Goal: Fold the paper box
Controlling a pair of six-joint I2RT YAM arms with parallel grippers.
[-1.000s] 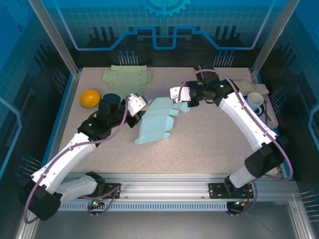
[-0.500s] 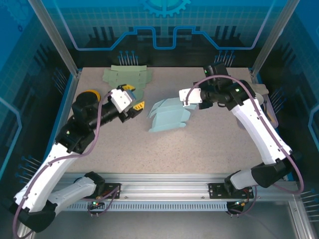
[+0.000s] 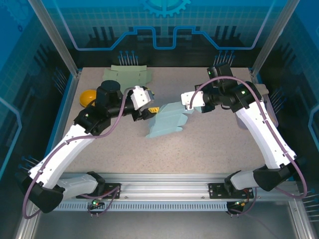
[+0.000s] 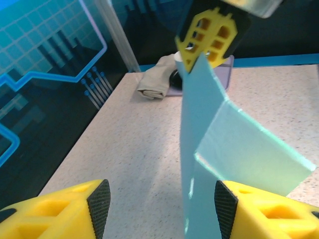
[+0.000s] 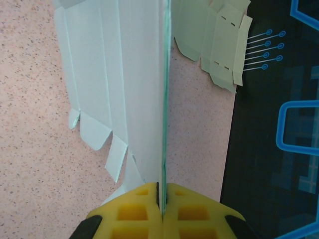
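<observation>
- Paper box (image 3: 168,118): pale blue, part-folded, near the middle of your bench (image 3: 209,144). One panel is raised on edge.
- Right claw (image 5: 162,193): pressed together, pinching the raised panel's edge at 1 o'clock of the box. The sheet runs straight out from it.
- Left claw (image 3: 151,110): spread wide at 9 o'clock of the box. The raised panel stands between its fingers (image 4: 75,211); you cannot tell if they touch it.
- Green flat blank (image 3: 127,75): lies at 11 o'clock on the bench, well apart from the box.
- Orange round item (image 3: 87,96): at the 9 o'clock edge of the bench.
</observation>
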